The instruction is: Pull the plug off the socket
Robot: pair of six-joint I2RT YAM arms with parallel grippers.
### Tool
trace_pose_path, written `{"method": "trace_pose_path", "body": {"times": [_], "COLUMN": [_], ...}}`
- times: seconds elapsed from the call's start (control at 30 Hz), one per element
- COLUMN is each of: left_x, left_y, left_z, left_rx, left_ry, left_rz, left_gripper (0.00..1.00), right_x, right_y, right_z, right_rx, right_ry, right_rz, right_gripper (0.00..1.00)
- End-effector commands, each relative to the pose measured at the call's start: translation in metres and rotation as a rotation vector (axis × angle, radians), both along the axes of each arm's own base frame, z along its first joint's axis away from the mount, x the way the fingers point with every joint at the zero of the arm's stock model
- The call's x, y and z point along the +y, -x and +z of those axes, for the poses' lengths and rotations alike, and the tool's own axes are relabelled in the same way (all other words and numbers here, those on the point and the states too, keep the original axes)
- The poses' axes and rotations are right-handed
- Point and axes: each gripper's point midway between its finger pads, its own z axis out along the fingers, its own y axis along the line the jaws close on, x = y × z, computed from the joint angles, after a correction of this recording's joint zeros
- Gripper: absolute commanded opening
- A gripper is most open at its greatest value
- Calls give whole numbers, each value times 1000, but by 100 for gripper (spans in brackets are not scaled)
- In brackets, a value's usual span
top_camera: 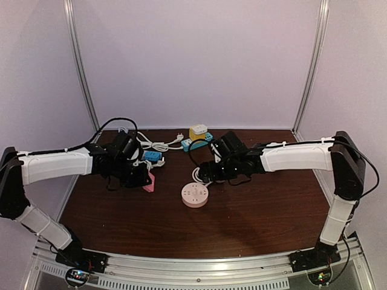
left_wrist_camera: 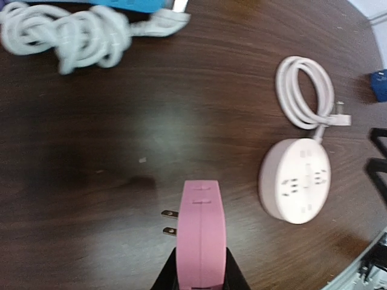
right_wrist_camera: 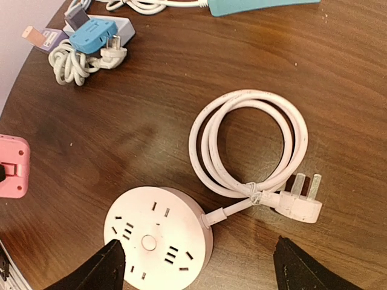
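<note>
Left gripper (top_camera: 144,178) clamped on pink plug (left_wrist_camera: 202,232), prongs bare, well apart from round socket (right_wrist_camera: 158,232) lying to its right | right gripper (right_wrist_camera: 205,266) jaws wide open above and to the right of socket | socket's coiled cord (right_wrist_camera: 248,145) just behind it | blue adapter (right_wrist_camera: 94,33) and white cord bundle (left_wrist_camera: 66,33) farther back on table (left_wrist_camera: 181,90).

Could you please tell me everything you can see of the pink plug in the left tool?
The pink plug is a smooth, rounded block, plastic by its look, with a seam along its length and two flat metal prongs jutting from one side. The left tool is shut on its near end, black fingers on both flanks. It hangs over the dark wooden table, apart from the round socket, plugged into nothing.
</note>
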Motion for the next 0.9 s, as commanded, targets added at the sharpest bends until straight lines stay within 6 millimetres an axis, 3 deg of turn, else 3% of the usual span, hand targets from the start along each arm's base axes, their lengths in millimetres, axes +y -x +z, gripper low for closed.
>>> {"method": "trace_pose_path", "body": {"times": [0.0,0.07,0.2,0.4,0.67,0.87], "left_x": [93,126,174,223,251,257], "left_y": [2,2,6,-2,-18,-25], "left_z": [1,4,-4,-24,-49,-68], "left_rx": [-6,4,83,194,283,322], "left_ry": [-418,-550,-719,-920,-1058,-1061], "left_rz": [211,303,415,479,500,479], "left_gripper": [0,0,0,0,0,3], "right_x": [-8,-10,-12,-13,-18,-21], "right_y": [-13,-15,-18,-19,-17,-17], "right_z": [30,34,43,55,52,49], "right_rx": [-77,-84,-91,-98,-92,-86], "right_ry": [-19,-29,-59,-97,-100,-97], "right_rz": [5,3,6,13,8,1], "right_gripper": [86,87,86,86,86,86]}}
